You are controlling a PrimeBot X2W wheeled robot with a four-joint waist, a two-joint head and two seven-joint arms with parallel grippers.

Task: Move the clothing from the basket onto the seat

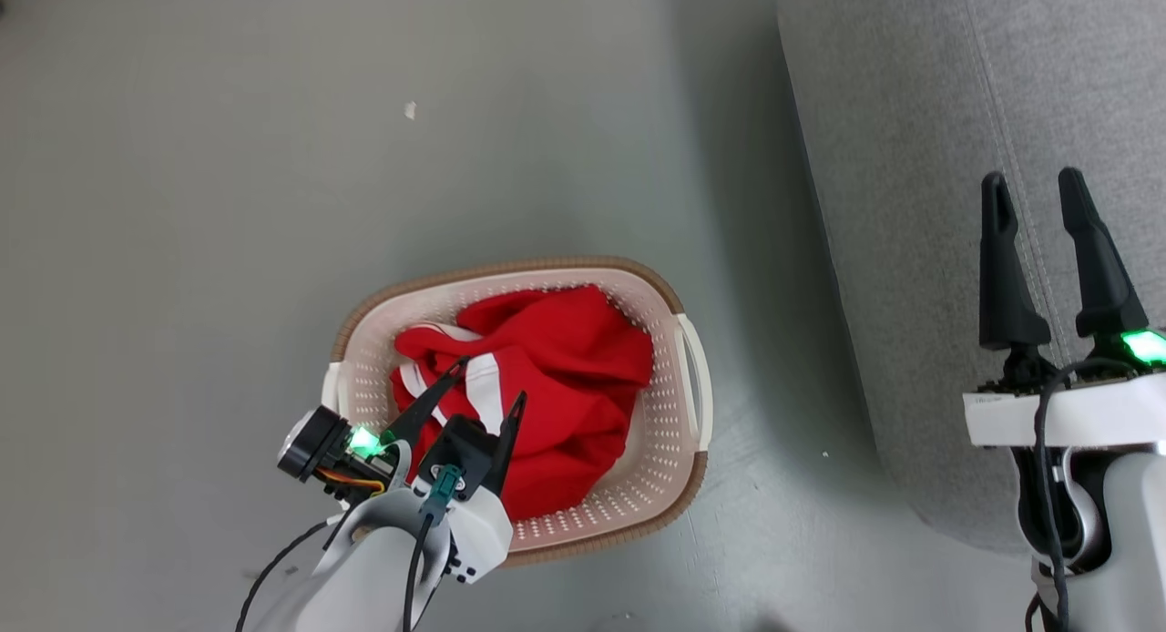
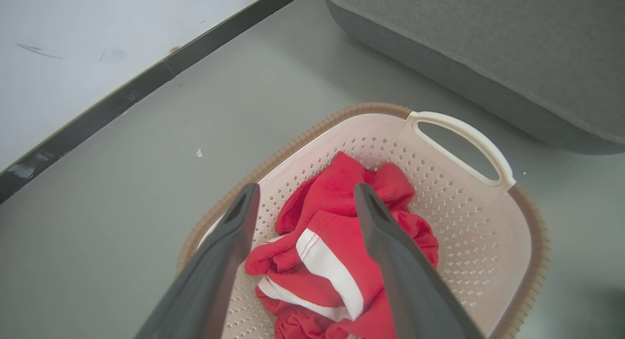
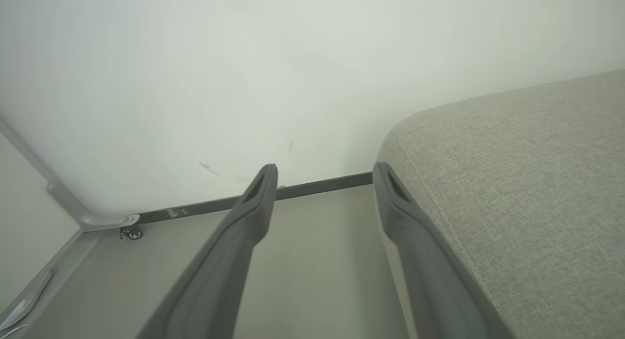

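Note:
The red clothing (image 1: pixel 556 377) with white stripes lies bunched in the cream basket (image 1: pixel 679 441) on the floor. My left gripper (image 1: pixel 492 382) hangs open just above the pile's near left part, nothing between its fingers. In the left wrist view the clothing (image 2: pixel 337 241) sits between and below the two open fingers (image 2: pixel 224 261), inside the basket (image 2: pixel 468 212). My right gripper (image 1: pixel 1034 190) stands open and empty over the grey seat (image 1: pixel 911 158) at the right. In the right wrist view the right gripper (image 3: pixel 324 175) points past the seat (image 3: pixel 527 182) edge toward a wall.
Grey floor (image 1: pixel 273 158) surrounds the basket, with a small white scrap (image 1: pixel 410 110) on it. A pale wall with a dark baseboard (image 2: pixel 146 80) runs behind. A small caster wheel (image 3: pixel 132 233) of a grey frame stands by the wall.

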